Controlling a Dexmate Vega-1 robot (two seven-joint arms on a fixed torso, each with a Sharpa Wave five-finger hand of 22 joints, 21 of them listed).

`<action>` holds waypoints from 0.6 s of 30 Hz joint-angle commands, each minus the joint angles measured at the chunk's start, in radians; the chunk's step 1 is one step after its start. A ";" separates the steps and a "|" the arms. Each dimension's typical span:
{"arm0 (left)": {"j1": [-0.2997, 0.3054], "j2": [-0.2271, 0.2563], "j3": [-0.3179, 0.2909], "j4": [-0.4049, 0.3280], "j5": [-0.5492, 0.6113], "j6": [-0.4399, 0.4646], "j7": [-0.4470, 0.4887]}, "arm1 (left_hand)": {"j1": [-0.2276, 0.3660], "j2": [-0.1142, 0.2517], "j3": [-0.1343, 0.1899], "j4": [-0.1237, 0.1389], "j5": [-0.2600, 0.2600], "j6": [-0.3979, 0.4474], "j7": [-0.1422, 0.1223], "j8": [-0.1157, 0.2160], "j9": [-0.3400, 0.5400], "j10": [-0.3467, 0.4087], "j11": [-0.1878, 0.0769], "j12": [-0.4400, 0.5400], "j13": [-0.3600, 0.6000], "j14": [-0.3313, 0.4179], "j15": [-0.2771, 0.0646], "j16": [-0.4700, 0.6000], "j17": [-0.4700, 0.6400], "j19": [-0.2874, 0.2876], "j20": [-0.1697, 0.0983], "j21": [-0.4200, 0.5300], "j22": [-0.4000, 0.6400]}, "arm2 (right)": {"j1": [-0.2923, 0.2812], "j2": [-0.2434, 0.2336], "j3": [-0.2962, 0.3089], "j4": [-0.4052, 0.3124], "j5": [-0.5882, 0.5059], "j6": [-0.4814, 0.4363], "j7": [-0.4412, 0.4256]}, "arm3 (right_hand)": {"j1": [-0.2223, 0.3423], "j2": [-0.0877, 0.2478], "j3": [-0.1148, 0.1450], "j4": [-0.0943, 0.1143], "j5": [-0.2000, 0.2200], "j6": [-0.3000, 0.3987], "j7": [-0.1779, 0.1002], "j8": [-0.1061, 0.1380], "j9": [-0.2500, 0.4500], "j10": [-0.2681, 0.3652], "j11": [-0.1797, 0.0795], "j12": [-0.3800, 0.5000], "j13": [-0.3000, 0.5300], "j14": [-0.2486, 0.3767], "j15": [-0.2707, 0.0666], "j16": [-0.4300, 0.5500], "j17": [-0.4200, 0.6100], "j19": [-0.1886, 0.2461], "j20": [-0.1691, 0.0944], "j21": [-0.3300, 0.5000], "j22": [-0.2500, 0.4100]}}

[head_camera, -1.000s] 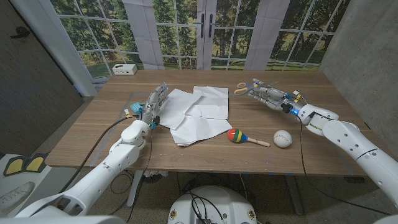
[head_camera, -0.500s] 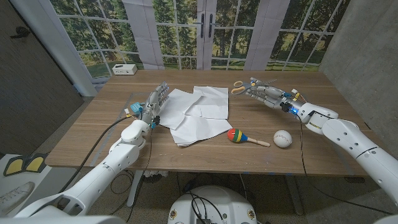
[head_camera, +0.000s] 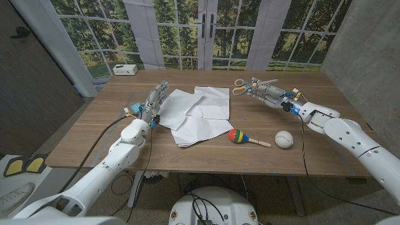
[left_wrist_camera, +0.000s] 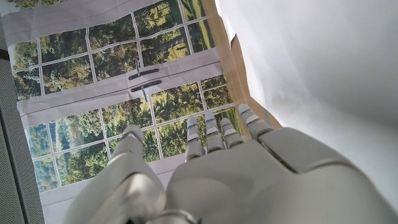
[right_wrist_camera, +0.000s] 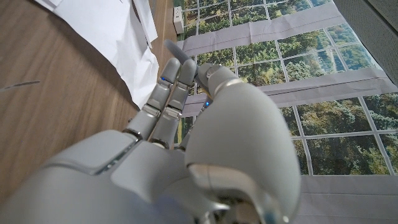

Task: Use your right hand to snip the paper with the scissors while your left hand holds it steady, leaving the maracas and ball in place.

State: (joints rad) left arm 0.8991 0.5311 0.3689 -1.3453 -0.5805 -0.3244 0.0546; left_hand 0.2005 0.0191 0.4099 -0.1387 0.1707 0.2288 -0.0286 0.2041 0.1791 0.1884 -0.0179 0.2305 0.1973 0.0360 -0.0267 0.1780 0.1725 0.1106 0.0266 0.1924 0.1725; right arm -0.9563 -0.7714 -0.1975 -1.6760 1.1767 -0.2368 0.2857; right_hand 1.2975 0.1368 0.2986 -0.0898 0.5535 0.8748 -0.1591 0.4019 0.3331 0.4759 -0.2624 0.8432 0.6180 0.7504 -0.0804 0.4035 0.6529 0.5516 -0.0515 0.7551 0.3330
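Holding the scissors (head_camera: 247, 86) above the table's (head_camera: 94, 134) far right part, the right hand (head_camera: 267, 95) has its fingers closed around them, orange handles pointing toward the paper (head_camera: 199, 114). Paper: loose white sheets overlapping at table centre, well apart from that hand. Left hand (head_camera: 154, 102): fingers extended together, at the paper's left edge; contact cannot be told. Maraca (head_camera: 241, 137) and white ball (head_camera: 284, 139): near front edge, right of the paper.

Left hand (head_camera: 153, 103) fingers extended, right hand (head_camera: 265, 94) fingers curled
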 commanded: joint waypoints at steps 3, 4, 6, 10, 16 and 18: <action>-0.007 0.015 -0.006 -0.029 0.026 -0.021 0.005 | 0.005 0.014 0.009 -0.007 0.006 0.024 0.002 0.009 0.003 0.006 0.000 0.001 0.003 -0.003 -0.007 0.003 0.002 -0.004 -0.002 0.001 0.003 | -0.001 -0.018 0.012 -0.030 0.031 -0.053 -0.048 | -0.008 0.002 -0.004 -0.014 0.002 0.012 0.004 -0.016 -0.010 0.088 0.075 0.125 0.097 0.013 -0.160 -0.005 0.001 0.007 -0.058 0.012 -0.016; -0.008 0.016 -0.005 -0.032 0.029 -0.022 0.003 | 0.006 0.015 0.010 -0.007 0.006 0.025 0.002 0.009 0.003 0.007 -0.001 0.001 0.003 -0.003 -0.007 0.003 0.002 -0.004 -0.002 0.001 0.003 | -0.002 -0.020 0.013 -0.034 0.036 -0.060 -0.056 | -0.009 0.002 -0.005 -0.015 0.002 0.013 0.005 -0.017 -0.011 0.088 0.076 0.124 0.098 0.014 -0.160 -0.007 0.000 0.008 -0.058 0.013 -0.018; -0.010 0.022 -0.004 -0.044 0.036 -0.020 0.004 | 0.008 0.016 0.011 -0.008 0.006 0.031 0.002 0.010 0.003 0.008 -0.001 0.001 0.003 -0.002 -0.007 0.004 0.002 -0.003 -0.001 0.001 0.003 | -0.002 -0.020 0.015 -0.037 0.049 -0.072 -0.054 | -0.009 0.002 -0.006 -0.017 0.002 0.015 0.007 -0.019 -0.013 0.087 0.077 0.124 0.100 0.016 -0.160 -0.007 0.000 0.010 -0.057 0.015 -0.021; -0.012 0.037 -0.003 -0.068 0.058 -0.019 0.009 | 0.011 0.017 0.012 -0.010 0.006 0.037 0.007 0.011 0.003 0.011 -0.002 0.002 0.003 -0.001 -0.007 0.004 0.002 -0.003 -0.001 0.001 0.003 | -0.007 -0.028 0.021 -0.057 0.069 -0.097 -0.077 | -0.015 -0.006 -0.013 -0.025 0.004 0.019 0.011 -0.027 -0.021 0.083 0.077 0.122 0.104 0.029 -0.161 -0.011 -0.003 0.018 -0.067 0.024 -0.033; -0.010 0.051 -0.005 -0.097 0.092 -0.031 0.025 | 0.016 0.018 0.015 -0.012 0.006 0.056 -0.004 0.014 0.003 0.013 -0.001 0.002 0.003 0.001 -0.008 0.004 0.001 -0.002 -0.001 0.002 0.003 | -0.013 -0.028 0.031 -0.074 0.108 -0.127 -0.097 | -0.018 -0.012 -0.018 -0.035 0.006 0.025 0.018 -0.036 -0.027 0.077 0.074 0.119 0.109 0.041 -0.161 -0.018 -0.010 0.029 -0.071 0.036 -0.046; -0.007 0.058 -0.004 -0.110 0.110 -0.030 0.036 | 0.019 0.019 0.016 -0.013 0.006 0.069 -0.013 0.018 0.004 0.014 -0.001 0.002 0.003 0.001 -0.008 0.004 0.001 -0.002 -0.002 0.001 0.002 | -0.014 -0.036 0.033 -0.088 0.114 -0.141 -0.117 | -0.018 -0.012 -0.019 -0.036 0.007 0.026 0.019 -0.037 -0.028 0.077 0.074 0.119 0.110 0.044 -0.161 -0.019 -0.011 0.030 -0.071 0.038 -0.049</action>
State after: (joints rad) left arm 0.8904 0.5626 0.3645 -1.4038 -0.5253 -0.3455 0.0658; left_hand 0.2137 0.0323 0.4191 -0.1478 0.1707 0.2792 -0.0361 0.2149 0.1790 0.1939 -0.0231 0.2305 0.1973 0.0360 -0.0267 0.1780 0.1725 0.1105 0.0266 0.1924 0.1725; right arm -0.9619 -0.7932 -0.1783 -1.7250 1.2400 -0.3182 0.2220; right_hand 1.2869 0.1261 0.2792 -0.1173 0.5535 0.8913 -0.1427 0.3659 0.3060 0.4777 -0.2642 0.8603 0.6180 0.7828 -0.0876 0.3878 0.6423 0.5721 -0.0535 0.7852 0.2845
